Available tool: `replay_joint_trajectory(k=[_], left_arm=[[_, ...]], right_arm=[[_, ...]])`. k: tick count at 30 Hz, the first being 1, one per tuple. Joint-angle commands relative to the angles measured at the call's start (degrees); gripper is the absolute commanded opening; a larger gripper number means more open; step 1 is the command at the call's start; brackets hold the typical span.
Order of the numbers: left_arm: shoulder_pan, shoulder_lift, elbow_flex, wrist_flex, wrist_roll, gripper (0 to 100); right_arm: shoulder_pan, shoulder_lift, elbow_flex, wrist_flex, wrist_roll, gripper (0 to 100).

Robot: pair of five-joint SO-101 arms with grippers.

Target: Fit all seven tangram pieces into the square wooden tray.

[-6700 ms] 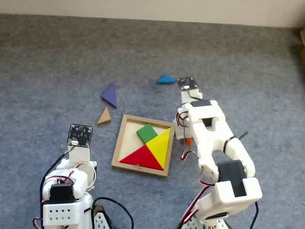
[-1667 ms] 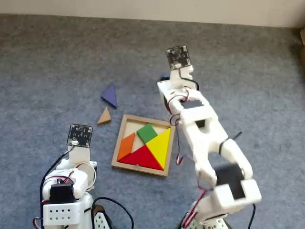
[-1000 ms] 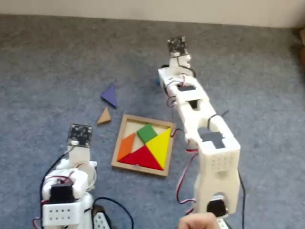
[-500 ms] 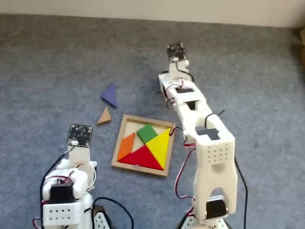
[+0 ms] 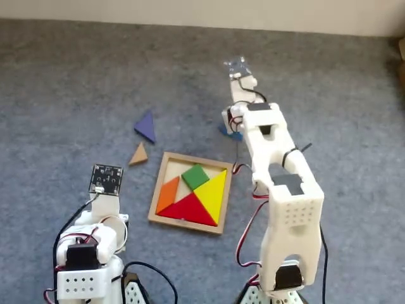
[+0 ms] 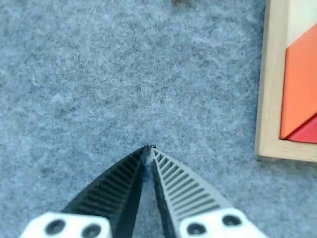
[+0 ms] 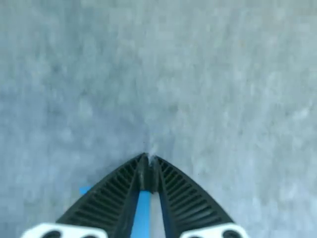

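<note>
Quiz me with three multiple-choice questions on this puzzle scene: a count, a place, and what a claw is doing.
1. How many pieces lie in the wooden tray? A two; B four; C seven.
2. Where is the purple triangle? A in a gripper; B under the tray; C on the carpet, apart from the tray.
3. The right gripper is: A wide open; B shut on the blue piece; C shut on nothing.
Answers: 1 B: green square, yellow triangle, red triangle, orange piece. 2 C: bare carpet surrounds it. 3 B: blue shows pinched in it.
</note>
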Motion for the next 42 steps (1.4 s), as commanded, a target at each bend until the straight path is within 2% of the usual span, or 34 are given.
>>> replay_joint_trajectory(k=[1,11,20,25,30,36,42], left_arm=[[-0.48,-2.15,1.19,0.44,0.44,1],[-0.48,-2.15,1.19,0.44,0.44,1],[-0.48,-2.15,1.19,0.44,0.44,1],[-0.48,-2.15,1.19,0.44,0.44,1],[-0.48,-2.15,1.19,0.44,0.44,1],[-0.48,-2.15,1.19,0.44,0.44,1],[-0.48,-2.15,1.19,0.44,0.44,1]], right_arm=[[0.75,-5.23,-0.92,10.42,0.7,0.5],[0.31,-6.2,-1.63,27.65,0.79,0.5],[-0.75,-18.24,1.8,27.47,0.79,0.5],[-3.82,-21.58,11.21,19.12,0.7,0.5],[-3.47,-21.49,20.18,10.15,0.7,0.5],[-3.12,-21.93,24.22,14.46,0.88,0.5],[-2.59,-22.02,24.4,23.08,8.97,0.5]])
